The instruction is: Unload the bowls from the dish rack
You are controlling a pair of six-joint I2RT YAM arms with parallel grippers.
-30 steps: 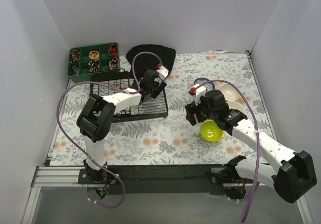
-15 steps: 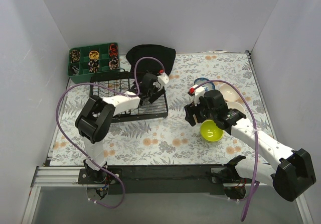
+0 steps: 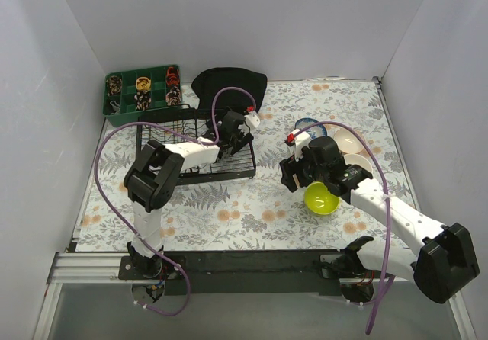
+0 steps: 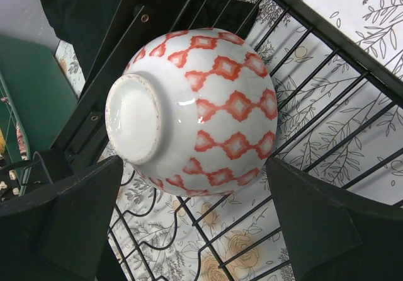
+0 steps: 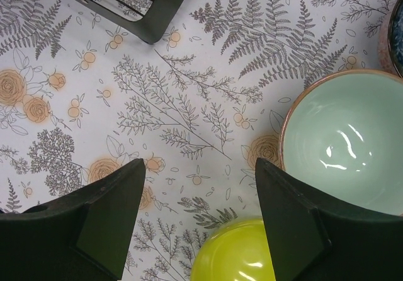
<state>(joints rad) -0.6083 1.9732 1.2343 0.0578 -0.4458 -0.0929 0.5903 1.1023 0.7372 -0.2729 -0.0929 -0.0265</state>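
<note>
One bowl (image 4: 201, 111), white with a red diamond pattern, lies tipped on its side in the dish rack (image 3: 217, 178), right between the fingers of your left hand (image 4: 195, 205). That hand is spread as wide as it goes and has hold of nothing. Both fingers stand clear of the bowl, whose foot ring is turned toward one of them.

The danger is in the closing. The glazed wall is round and slick, so if you pinch off-centre across the belly, the bowl may squirt out and knock against the wires. A finger could also hook a wire beneath the bowl and drag the whole rack as you lift. Centre the bowl between the fingers before you close.

Your right hand (image 5: 200, 189) is open too, and empty. A lime-green bowl (image 5: 236, 256) sits just below its fingers and a mint bowl (image 5: 346, 142) just beside one finger, so a careless swing could bump either.
</note>
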